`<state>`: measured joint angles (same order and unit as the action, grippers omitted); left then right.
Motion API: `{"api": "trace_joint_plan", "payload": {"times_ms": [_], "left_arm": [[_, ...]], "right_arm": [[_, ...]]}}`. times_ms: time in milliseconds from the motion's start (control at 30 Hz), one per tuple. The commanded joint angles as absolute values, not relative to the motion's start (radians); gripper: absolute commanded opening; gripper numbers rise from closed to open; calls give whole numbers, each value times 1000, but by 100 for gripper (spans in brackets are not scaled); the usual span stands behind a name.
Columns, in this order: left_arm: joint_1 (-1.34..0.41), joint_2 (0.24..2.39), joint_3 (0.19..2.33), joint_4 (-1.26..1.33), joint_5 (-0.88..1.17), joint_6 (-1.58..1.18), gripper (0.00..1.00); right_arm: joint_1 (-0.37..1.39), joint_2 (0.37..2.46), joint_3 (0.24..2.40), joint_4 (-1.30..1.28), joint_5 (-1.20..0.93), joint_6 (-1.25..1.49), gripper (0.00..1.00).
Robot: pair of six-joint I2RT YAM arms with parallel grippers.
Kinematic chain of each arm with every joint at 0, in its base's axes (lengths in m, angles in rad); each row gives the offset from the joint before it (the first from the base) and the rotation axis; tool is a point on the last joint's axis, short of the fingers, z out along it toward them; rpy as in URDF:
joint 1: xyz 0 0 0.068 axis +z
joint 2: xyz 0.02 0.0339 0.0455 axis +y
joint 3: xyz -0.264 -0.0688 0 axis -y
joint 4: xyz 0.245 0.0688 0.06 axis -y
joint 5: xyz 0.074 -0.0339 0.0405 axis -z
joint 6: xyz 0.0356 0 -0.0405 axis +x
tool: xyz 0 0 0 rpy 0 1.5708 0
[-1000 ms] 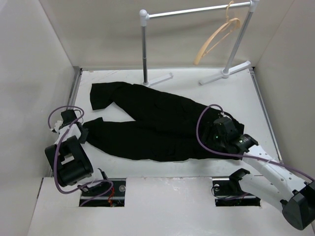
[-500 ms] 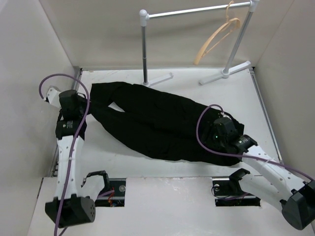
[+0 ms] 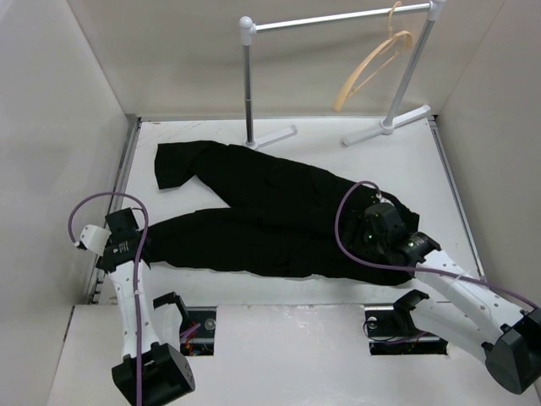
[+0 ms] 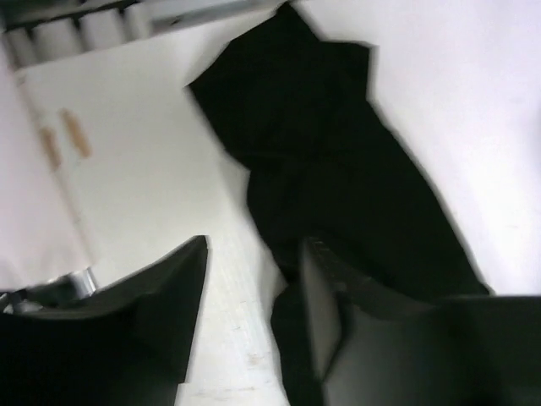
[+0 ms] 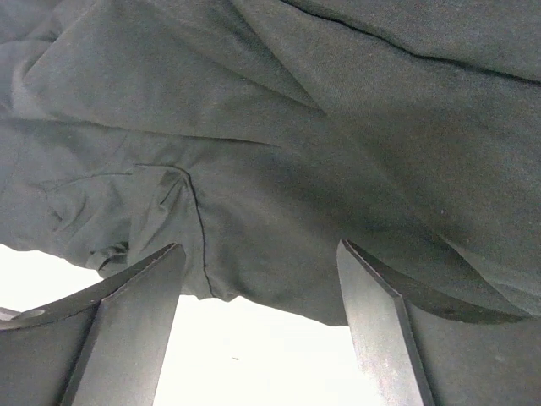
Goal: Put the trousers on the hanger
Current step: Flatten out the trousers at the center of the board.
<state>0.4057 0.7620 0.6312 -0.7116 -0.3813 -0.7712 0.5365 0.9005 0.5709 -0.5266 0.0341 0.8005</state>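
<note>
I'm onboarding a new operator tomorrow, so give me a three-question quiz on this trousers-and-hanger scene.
1. True or false: the hanger hangs on the rail.
2. The trousers lie: A on the table; B over the rail; C on the hanger.
3. Fill in: the ___ tool is at the trousers' waist end.
Key: 1 true; 2 A; 3 right tool.
</note>
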Motion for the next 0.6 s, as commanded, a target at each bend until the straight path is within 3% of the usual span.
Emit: {"api": "trace_joint_plan", "payload": {"times_ms": [0, 67, 133, 233, 267, 300, 367, 500, 567], "left_arm": [[424, 730, 669, -752, -484, -793, 53], [415, 733, 725, -735, -520, -790, 55], [377, 767, 776, -703, -523, -785, 56], [273, 865, 795, -606, -483, -791, 55], [234, 914, 795, -571, -465, -798, 55], [199, 975, 798, -525, -440, -804, 54], [148, 1098, 824, -454, -382, -814, 54], [122, 1383, 928, -286, -238, -830, 53], [134, 1501, 985, -235, -187, -859, 53]], "right_arm": [[544, 864, 569, -541, 51, 798, 79], [544, 848, 577, -569, 64, 798, 79], [542, 841, 583, -592, 78, 802, 68], [544, 856, 594, -609, 75, 810, 21], [545, 874, 600, -618, 71, 814, 13], [556, 894, 607, -630, 69, 819, 12], [599, 911, 614, -640, 78, 839, 16], [645, 902, 601, -653, 113, 908, 50], [647, 902, 592, -658, 121, 925, 59]]}}
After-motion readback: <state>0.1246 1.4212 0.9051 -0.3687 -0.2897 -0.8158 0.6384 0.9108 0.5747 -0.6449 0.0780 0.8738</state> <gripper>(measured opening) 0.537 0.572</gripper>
